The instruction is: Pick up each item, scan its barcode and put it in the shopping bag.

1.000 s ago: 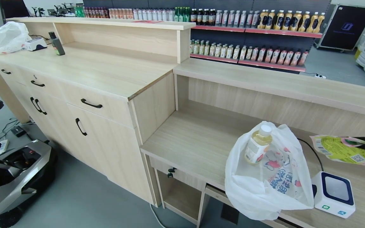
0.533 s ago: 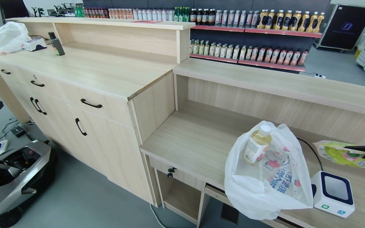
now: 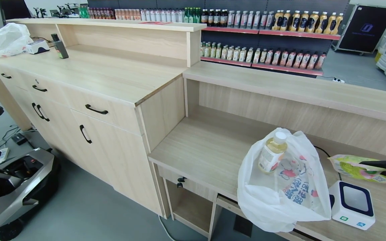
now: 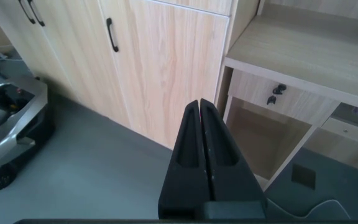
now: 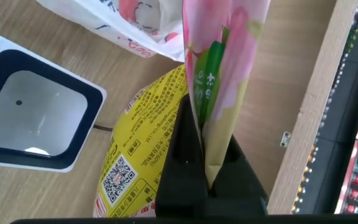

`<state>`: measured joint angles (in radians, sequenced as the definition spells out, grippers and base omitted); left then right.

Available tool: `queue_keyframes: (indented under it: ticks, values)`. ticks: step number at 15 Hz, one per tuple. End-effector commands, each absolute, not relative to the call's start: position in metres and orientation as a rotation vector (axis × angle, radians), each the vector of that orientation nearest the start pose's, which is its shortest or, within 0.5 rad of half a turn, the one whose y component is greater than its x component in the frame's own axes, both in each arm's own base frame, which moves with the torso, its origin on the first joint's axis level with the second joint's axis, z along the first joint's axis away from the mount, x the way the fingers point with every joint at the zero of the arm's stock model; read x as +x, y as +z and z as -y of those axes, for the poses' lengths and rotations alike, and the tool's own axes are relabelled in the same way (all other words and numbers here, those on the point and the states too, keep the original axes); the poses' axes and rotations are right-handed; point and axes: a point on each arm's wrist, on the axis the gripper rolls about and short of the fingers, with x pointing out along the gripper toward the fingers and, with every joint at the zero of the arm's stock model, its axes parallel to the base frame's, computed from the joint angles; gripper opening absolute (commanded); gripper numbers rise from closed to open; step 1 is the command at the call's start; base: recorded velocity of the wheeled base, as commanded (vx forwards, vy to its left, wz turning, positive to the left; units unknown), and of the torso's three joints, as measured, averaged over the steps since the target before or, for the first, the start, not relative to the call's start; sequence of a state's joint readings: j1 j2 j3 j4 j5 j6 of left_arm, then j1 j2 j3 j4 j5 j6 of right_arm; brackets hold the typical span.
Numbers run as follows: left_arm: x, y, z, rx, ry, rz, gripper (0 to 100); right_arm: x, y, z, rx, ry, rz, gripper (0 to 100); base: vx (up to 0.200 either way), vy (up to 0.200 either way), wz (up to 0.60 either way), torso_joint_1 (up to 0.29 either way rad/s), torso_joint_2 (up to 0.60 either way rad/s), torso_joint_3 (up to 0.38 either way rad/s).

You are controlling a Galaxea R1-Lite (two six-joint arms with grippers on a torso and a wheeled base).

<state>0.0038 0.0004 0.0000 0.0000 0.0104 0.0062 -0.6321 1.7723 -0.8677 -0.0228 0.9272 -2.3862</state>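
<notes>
**Item.** The snack packet is a thin film pouch. It is judged to be light, soft and easily creased, with a smooth skin that may slip or swing in a narrow pinch. Its contents are probably brittle, so clamping force should stay low. The flat sealed edge is the best place to take hold, because this leaves the printed face free for the scanner.

**Tool state.** The right tool is clenched on the packet's pink edge. It holds the packet edge-up over the worktop, just beside the scanner window and near the shopping bag. The left tool hangs low in front of the cabinet doors. Its fingers are pressed together with nothing between them.

**Containers.** The shopping bag stands on the worktop, just beside the scanner, with its mouth open upward. It contains one bottle with a white cap, leaning inside. The bag's thin walls sag, so the opening may fold shut when the packet goes in.
</notes>
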Motion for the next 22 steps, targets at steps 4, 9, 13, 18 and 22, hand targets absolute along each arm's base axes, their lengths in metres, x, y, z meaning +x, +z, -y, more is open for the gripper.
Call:
queue_keyframes:
  ticks: [4,9,13,18,22]
  values:
    - [-0.023,0.075,0.0,0.006,0.015,0.0,0,0.244,0.125,0.158,-1.728,0.78,0.052,0,0.0,0.0,0.0,0.0,0.0,0.0]
    - [-0.023,0.075,0.0,0.006,0.015,0.0,0,0.238,0.119,0.167,-1.766,0.77,0.032,0,0.0,0.0,0.0,0.0,0.0,0.0]
    - [-0.023,0.075,0.0,0.006,0.015,0.0,0,0.239,0.113,0.168,-1.746,0.788,0.022,0,0.0,0.0,0.0,0.0,0.0,0.0]
    - [-0.023,0.075,0.0,0.006,0.015,0.0,0,0.239,0.112,0.168,-1.768,0.793,0.03,0,0.0,0.0,0.0,0.0,0.0,0.0]
    - [-0.023,0.075,0.0,0.006,0.015,0.0,0,0.243,0.107,0.166,-1.761,0.813,0.042,0,0.0,0.0,0.0,0.0,0.0,0.0]
